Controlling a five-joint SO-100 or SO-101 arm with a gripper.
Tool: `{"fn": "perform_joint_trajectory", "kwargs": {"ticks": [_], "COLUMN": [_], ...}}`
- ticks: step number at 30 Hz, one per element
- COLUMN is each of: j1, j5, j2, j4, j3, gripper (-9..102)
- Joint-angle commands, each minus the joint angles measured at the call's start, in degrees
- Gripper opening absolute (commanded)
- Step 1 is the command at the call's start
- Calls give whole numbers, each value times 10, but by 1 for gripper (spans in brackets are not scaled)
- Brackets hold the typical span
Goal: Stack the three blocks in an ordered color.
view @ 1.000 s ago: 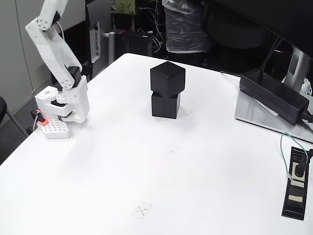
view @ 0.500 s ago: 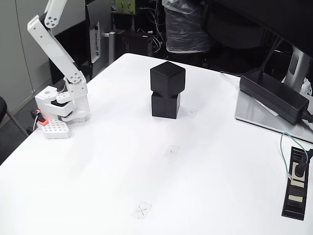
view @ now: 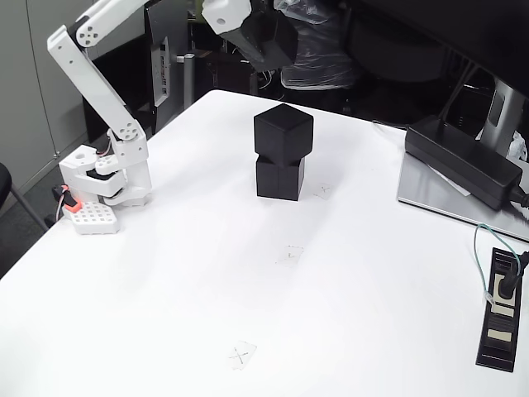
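Standing on the white surface (view: 165,314), two matte black cubes form a stack (view: 282,161), the upper one twisted askew. Behind that stack, the white arm's claw (view: 263,40) seems clamped on a third matte black cube (view: 269,39), though the dark background blurs its outline.

Your arm has unfolded from over its base and swung out above the counter; the tool (view: 263,43) has now come into the fixed view at the top, carrying the third block (view: 269,37) behind the stack.
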Motion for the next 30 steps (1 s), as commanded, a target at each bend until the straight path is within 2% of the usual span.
{"fn": "perform_joint_trajectory", "kwargs": {"ticks": [1,10,16,30], "j1": [-4,2,2,33], "j5": [0,0,0,-1], "j2": [14,14,14,16], "j4": [-51,-235,-321,-359], "j3": [36,153,213,217], "gripper": [5,5,5,5]}}
